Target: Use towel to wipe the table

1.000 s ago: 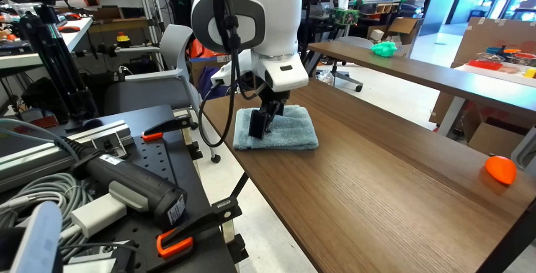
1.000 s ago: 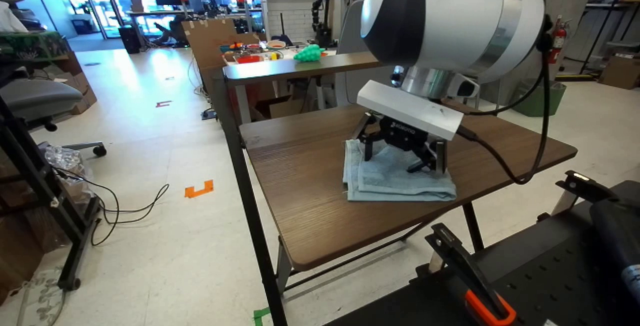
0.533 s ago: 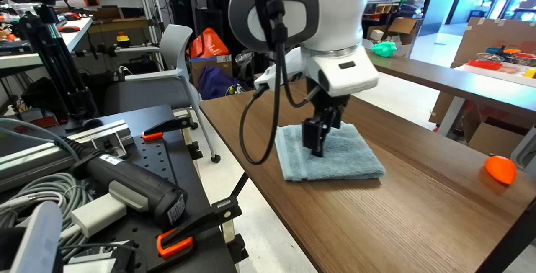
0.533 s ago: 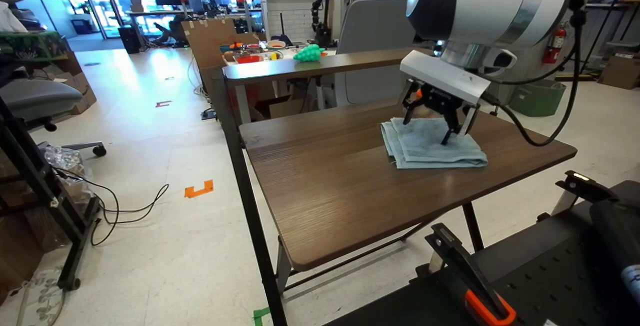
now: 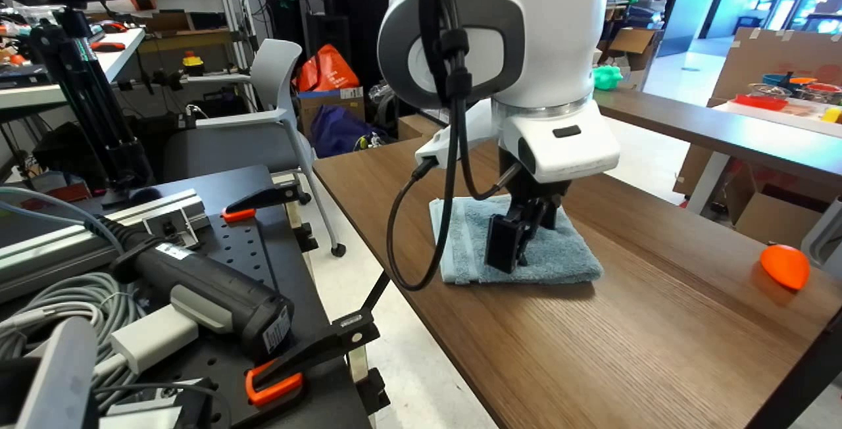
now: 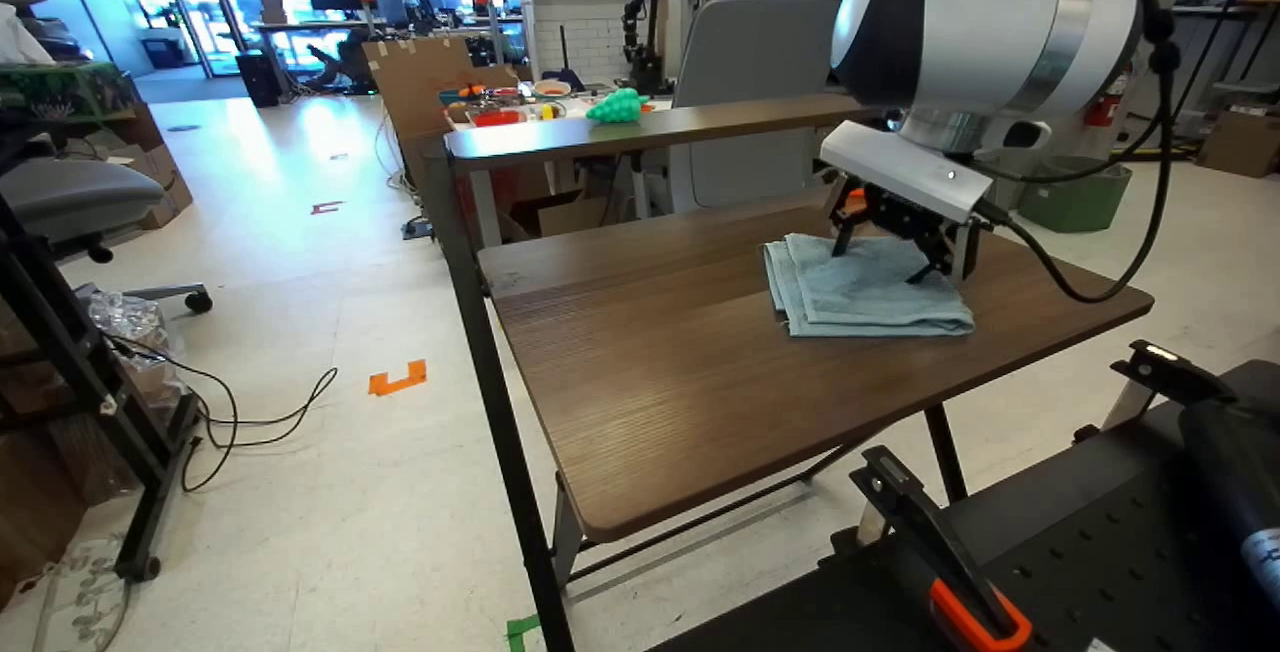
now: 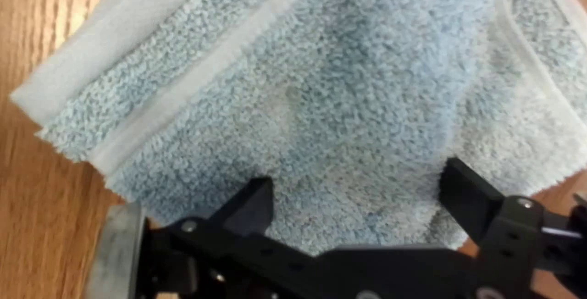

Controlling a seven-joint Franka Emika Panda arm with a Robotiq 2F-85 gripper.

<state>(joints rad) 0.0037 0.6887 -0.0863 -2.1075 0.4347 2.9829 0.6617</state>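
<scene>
A folded light blue towel lies flat on the brown wooden table; the towel shows in both exterior views point(image 5: 559, 254) point(image 6: 870, 297) and fills most of the wrist view point(image 7: 357, 106). The table point(image 5: 658, 324) also shows in an exterior view point(image 6: 650, 382). My gripper point(image 6: 897, 264) points down over the towel, its black fingers spread wide. In the wrist view the gripper point(image 7: 360, 175) has towel cloth beneath and between its fingers, with no fold pinched. The fingertips are at or very near the towel's surface; I cannot tell how hard they press.
An orange object point(image 5: 786, 266) lies toward one end of the table. A black bench with tools point(image 5: 263, 350) and orange-handled clamps point(image 5: 316, 350) stands alongside, across a gap. A raised shelf point(image 5: 723, 120) runs along the opposite side, and a green object point(image 6: 615, 106) shows there.
The towel and gripper slid across the table, rightward in both exterior views. In the last half second the towel barely moved, while the open gripper shifted slightly over it.
</scene>
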